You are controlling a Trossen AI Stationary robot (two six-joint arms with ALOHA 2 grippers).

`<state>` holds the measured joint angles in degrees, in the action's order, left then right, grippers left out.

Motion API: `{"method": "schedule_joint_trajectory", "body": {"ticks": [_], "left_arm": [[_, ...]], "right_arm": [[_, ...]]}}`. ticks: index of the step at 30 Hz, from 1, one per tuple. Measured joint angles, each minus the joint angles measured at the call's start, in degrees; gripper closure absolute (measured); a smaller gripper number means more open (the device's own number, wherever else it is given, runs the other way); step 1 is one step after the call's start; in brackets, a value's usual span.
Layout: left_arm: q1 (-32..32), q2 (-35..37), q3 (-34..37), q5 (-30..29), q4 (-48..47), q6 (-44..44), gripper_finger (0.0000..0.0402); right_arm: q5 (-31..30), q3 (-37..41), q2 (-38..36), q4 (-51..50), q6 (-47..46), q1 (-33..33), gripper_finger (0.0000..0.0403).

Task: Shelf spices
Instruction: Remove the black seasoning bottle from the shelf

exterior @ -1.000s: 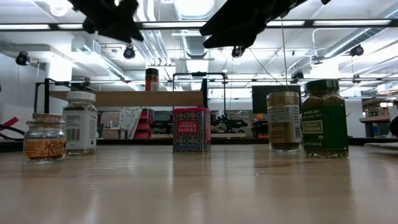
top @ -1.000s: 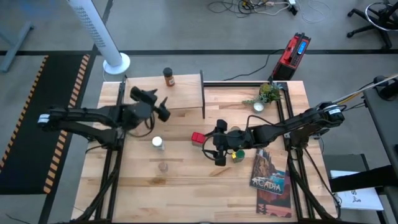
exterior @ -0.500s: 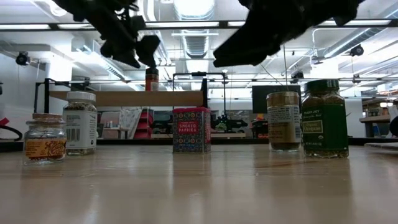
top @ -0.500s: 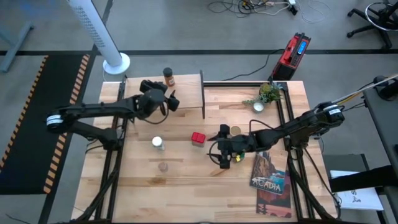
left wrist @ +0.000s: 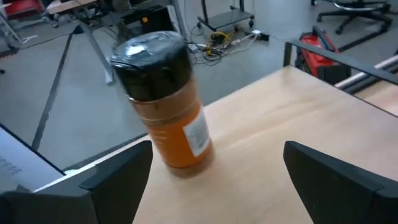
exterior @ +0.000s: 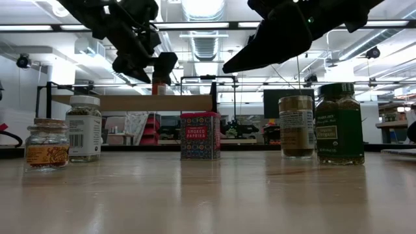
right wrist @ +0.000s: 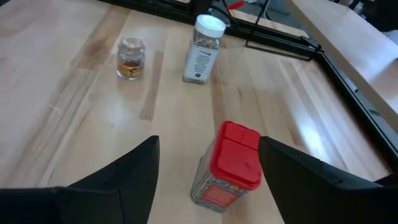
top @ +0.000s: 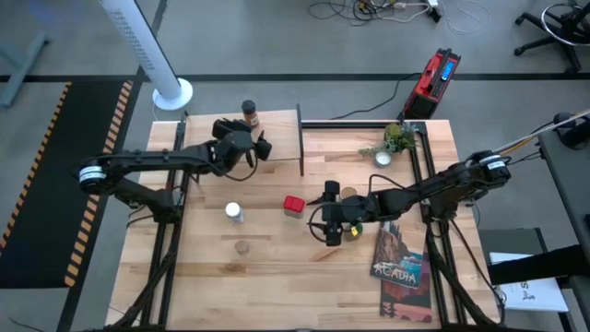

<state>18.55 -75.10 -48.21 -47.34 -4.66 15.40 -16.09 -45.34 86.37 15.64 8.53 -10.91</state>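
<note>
Overhead, we find one spice already placed: the dark-capped brown jar (top: 249, 114) stands on the shelf (top: 277, 138) at the table's far left. The left gripper (top: 255, 148) hovers over the shelf top just beside that jar, fingers spread and holding nothing. Five containers remain on the table (top: 277, 267): the white-capped clear jar (top: 235, 213), a small cork-topped jar (top: 241, 247), the red square tin (top: 294, 205), and two jars largely hidden under the right arm. The right gripper (top: 323, 221) hangs just beside the tin, on its right. We judge the task about one fifth done.

At table level, we see the green-lidded jar (exterior: 340, 123) and the tan cylindrical canister (exterior: 297, 126) standing upright side by side, the tin between them and the clear jar.

Through the left wrist camera, the brown jar is upright on the shelf, apart from both fingers; the gripper is released.

Through the right wrist camera, the tin sits between the parted fingers, untouched; the right gripper is empty.

Other items: a plant (top: 396, 140) in a white pot, the "Acadia" book (top: 398, 261), and a black frame (top: 359, 124) along the far edge. None blocks the path to the shelf, in our judgement; the placed jar leaves ample room.
</note>
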Motion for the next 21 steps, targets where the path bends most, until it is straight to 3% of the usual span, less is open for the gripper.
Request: {"method": "schedule_joint_trajectory", "body": {"ticks": [7,13,21], "left_arm": [[1.0,0.5,0.0,-1.88,0.47,0.15,0.0049],[3.31,0.3,0.02,-1.46,4.01,-1.88,0.0049],[7.53,0.29,0.02,7.9,7.11,-2.89,0.0049]], "right_arm": [[0.33,0.02,-0.02,-0.31,2.82,1.21,0.0156],[4.36,0.04,-0.04,-0.34,1.61,2.63,0.0151],[4.71,0.13,-0.07,-0.34,1.36,2.7,0.0165]]}}
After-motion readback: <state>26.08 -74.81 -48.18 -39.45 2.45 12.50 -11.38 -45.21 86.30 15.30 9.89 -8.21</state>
